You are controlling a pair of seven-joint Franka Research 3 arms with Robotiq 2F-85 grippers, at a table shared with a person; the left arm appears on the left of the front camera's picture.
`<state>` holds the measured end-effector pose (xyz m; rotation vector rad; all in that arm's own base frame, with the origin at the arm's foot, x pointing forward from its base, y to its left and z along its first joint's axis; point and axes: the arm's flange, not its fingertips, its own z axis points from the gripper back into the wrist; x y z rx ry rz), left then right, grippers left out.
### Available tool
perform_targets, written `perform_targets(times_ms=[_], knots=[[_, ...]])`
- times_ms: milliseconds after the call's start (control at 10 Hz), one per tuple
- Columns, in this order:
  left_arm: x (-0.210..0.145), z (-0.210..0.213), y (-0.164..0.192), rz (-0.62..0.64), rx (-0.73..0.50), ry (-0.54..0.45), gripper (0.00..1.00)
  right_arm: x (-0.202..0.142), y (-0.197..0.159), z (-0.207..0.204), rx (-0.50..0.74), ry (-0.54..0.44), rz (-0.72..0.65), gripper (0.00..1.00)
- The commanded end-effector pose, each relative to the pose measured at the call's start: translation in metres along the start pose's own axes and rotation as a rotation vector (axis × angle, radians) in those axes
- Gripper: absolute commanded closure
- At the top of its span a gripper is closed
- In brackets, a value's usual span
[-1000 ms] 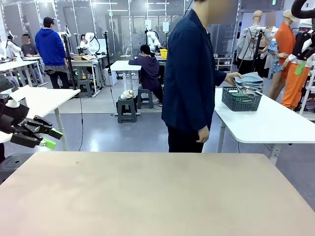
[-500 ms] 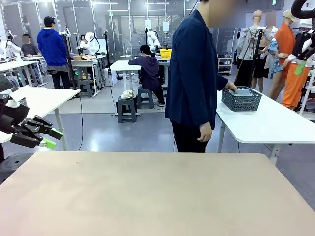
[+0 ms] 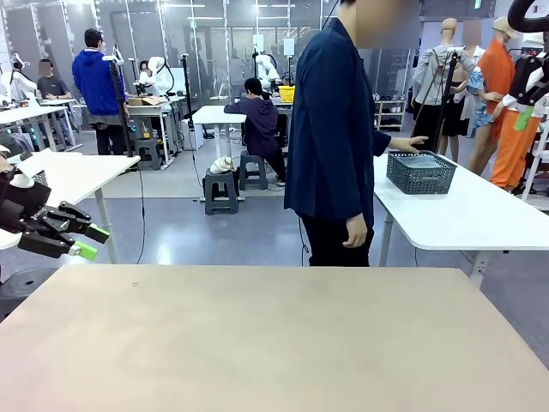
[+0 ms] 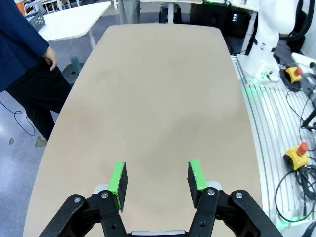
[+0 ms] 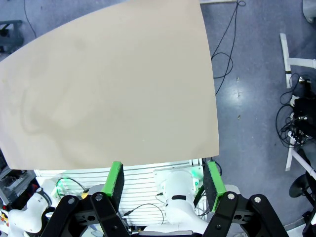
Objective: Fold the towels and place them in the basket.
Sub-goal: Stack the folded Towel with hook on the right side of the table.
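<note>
The dark grey lattice basket (image 3: 420, 174) stands on a white side table (image 3: 480, 215) beyond the far right of my table. Grey-blue towels (image 3: 419, 160) lie inside it, level with the rim. A person in a dark blue jacket (image 3: 334, 129) stands at the far edge with one hand (image 3: 414, 142) stretched out just above the basket's left rim. My left gripper (image 3: 88, 241) hangs open and empty off the table's left side; in its wrist view the left gripper (image 4: 158, 177) looks along the bare tabletop. The right gripper (image 5: 165, 178) is open and empty, high above the table.
The beige table (image 3: 274, 343) in front of me is bare. Another white table (image 3: 77, 172) stands behind my left gripper. In the left wrist view the right arm's white base (image 4: 269, 44) stands beside the table, with cables and red stop buttons (image 4: 301, 148) on the white slatted platform.
The person held a towel above the basket, pushed it down inside, and has now drawn the hand back to the rim. Neither gripper has moved.
</note>
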<state>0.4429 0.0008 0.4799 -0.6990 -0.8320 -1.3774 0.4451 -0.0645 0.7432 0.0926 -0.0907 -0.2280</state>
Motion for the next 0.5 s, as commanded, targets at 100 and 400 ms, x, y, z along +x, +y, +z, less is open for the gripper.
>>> perform_targets(times_ms=[100, 400], knots=[[0.0012, 0.0006, -0.0007, -0.005, -0.004, -0.018, 0.37, 0.0006, -0.0005, 0.0006, 0.019, -0.002, 0.012, 0.19], [0.0012, 0.0006, -0.0007, -0.005, -0.004, -0.018, 0.37, 0.0006, -0.0005, 0.0006, 0.019, -0.002, 0.012, 0.19]])
